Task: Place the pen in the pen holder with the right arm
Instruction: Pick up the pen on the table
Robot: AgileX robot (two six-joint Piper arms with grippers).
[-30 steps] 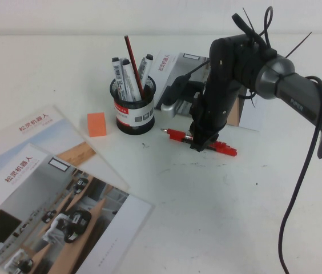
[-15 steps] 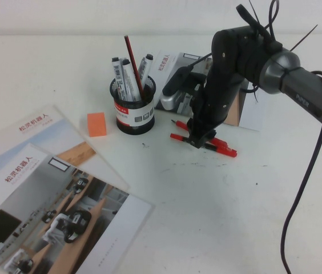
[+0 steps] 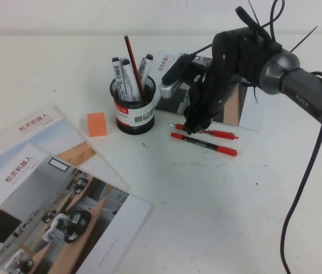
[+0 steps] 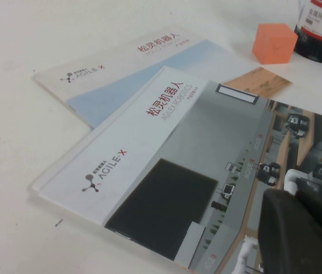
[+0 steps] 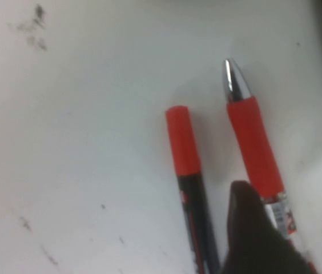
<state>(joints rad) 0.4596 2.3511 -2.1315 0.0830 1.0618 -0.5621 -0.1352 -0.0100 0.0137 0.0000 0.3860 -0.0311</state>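
Observation:
The all-red pen (image 3: 208, 133) with a silvery tip lies flat on the white table, right of the black mesh pen holder (image 3: 133, 112). A red pen with a black mid-section (image 3: 204, 143) lies beside it, on the near side. My right gripper (image 3: 191, 125) hangs over the tip end of the red pen. In the right wrist view the red pen (image 5: 253, 142) runs between the two dark fingers (image 5: 252, 228), which stand apart; the gripper (image 5: 292, 228) is open and holds nothing. My left gripper (image 4: 306, 234) sits low over the brochures, out of the high view.
The holder holds several markers and a thin dark-red pencil (image 3: 132, 64). An orange block (image 3: 97, 124) sits left of it. Brochures (image 3: 35, 188) cover the near left. A booklet lies behind the right gripper.
My right gripper has lifted and moved back and left from on top of the pens. The two pens now lie uncovered and slightly apart.

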